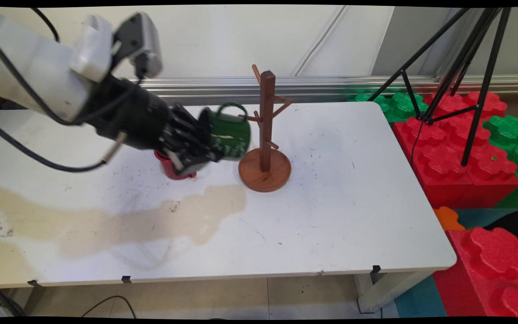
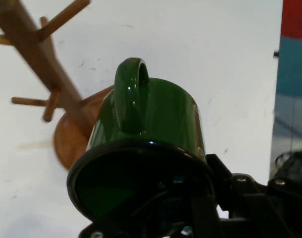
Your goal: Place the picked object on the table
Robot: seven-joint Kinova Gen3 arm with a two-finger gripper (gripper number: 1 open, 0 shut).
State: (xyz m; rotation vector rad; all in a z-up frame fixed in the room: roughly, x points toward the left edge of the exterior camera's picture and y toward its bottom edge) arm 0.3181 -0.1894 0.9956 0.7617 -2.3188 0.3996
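Green mug (image 1: pixel 229 132) lies sideways, clamped in the end effector (image 1: pixel 196 150) beside the wooden rack (image 1: pixel 265 130).

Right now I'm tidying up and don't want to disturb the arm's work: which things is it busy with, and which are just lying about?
In use:
- black two-finger hand, shut on the green enamel mug
- brown wooden mug tree, right beside the mug

Lying about:
- red mug, behind the hand
- black tripod
- red and green foam blocks
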